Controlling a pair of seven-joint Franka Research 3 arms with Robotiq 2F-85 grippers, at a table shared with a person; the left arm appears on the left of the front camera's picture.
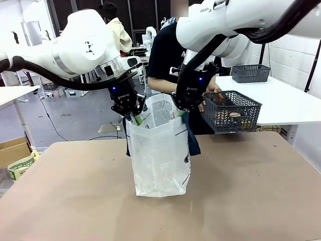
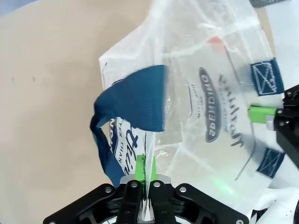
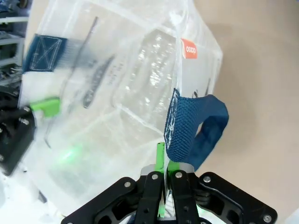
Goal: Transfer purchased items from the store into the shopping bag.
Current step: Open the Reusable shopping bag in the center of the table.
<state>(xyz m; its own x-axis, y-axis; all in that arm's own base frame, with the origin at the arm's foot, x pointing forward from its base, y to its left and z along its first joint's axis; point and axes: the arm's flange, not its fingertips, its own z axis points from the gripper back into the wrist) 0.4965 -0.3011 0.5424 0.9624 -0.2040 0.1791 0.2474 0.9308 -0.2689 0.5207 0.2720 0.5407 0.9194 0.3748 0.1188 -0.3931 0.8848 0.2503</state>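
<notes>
Left tool (image 2: 145, 167) on "SPENDING" shopping bag (image 2: 196, 60)

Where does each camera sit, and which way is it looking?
Front: fixed on the robot's side, facing the person across the table; left gripper and right gripper show.
Left wrist: wrist-mounted, looks along the left gripper, shut on the shopping bag.
Right wrist: wrist-mounted, looks along the right gripper, shut likewise.
Both wrist views share the bag.

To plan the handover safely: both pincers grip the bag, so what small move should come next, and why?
Probably ease the left pincer and right pincer slightly apart to widen the shopping bag mouth. Both are shut on opposite rim edges, and a person's hand is at the basket just behind the bag, seemingly ready to load it.
</notes>
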